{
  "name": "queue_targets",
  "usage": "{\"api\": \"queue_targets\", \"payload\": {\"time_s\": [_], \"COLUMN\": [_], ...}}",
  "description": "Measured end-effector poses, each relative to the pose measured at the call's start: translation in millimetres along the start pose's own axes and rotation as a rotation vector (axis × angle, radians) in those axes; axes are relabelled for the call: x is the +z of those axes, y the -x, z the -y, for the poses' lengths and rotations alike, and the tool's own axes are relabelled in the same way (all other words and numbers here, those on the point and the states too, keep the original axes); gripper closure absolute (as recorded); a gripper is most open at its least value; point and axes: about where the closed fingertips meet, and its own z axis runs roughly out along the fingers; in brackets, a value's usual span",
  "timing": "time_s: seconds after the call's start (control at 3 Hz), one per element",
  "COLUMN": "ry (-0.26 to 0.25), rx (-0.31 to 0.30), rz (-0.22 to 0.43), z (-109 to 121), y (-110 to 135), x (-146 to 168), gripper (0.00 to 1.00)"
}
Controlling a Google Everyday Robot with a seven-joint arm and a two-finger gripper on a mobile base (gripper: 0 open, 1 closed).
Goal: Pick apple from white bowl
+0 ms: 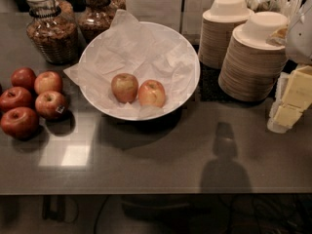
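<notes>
The white bowl [187,57] stands at the back middle of the dark counter, lined with crumpled white paper. Two apples lie side by side at its front. The apple [124,87] is the left one, dull red over yellow-green and browner. A brighter pink-orange apple [152,93] touches its right side. My gripper is partly in view. A grey-white rounded shape [300,30] at the right edge may be part of my arm.
Several dark red apples [29,101] sit in a group at the left. Two glass jars [51,26] stand at the back left. Two stacks of beige paper bowls [253,57] stand right of the white bowl. The pale yellow blocks [292,99] at the right edge are my gripper's fingers. The counter's front edge [146,193] runs below.
</notes>
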Motion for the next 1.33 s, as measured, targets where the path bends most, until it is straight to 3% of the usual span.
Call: {"api": "queue_targets", "payload": {"time_s": [0.67,1.0,1.33], "ry": [-0.003,0.008,-0.005], "rx": [-0.006,-0.046,-0.048], "rz": [0.022,0.059,0.059], "z": [-0.7,0.6,-0.3], "y": [11.2,42.4,40.8], "x": [7.9,20.2,18.9], "gripper": [0.00,0.00,0.00]}}
